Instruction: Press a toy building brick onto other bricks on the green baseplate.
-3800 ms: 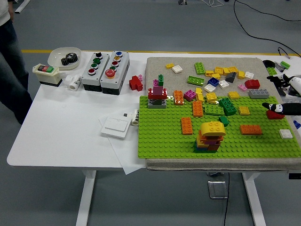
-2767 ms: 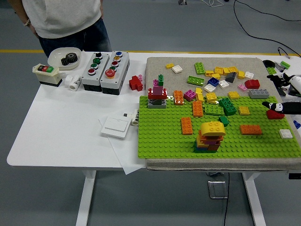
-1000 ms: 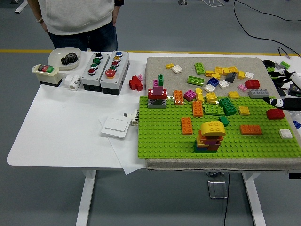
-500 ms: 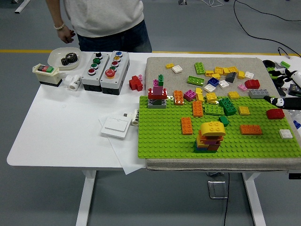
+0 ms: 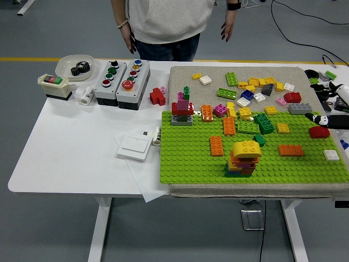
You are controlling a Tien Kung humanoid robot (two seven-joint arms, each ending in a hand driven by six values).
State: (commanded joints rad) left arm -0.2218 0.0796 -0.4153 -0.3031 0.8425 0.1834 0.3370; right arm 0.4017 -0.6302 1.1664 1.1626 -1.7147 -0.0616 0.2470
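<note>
The green baseplate (image 5: 188, 158) lies on a grey mat at the table's right half. On it stand a yellow-topped stack of orange and red bricks (image 5: 244, 157) near the front and a red, grey, pink and green stack (image 5: 183, 109) at its back left corner. Flat orange bricks (image 5: 216, 145) and a white brick (image 5: 331, 155) are also pressed on. A red brick (image 5: 319, 131) sits on the plate's right edge. My right hand (image 5: 329, 119) pokes in from the right edge, just above and beside the red brick, apart from it. The left arm is out of view.
Several loose bricks (image 5: 256, 87) lie on the grey mat behind the plate. Left of it are two button boxes (image 5: 121, 76), a bowl with a gear (image 5: 75, 66), a red piece (image 5: 157, 96) and a white switch plate (image 5: 133, 147). A person (image 5: 169, 24) stands at the far side, hands hanging.
The person walked from the far left to the middle of the far side. My right hand barely moved and is still beside the red brick.
</note>
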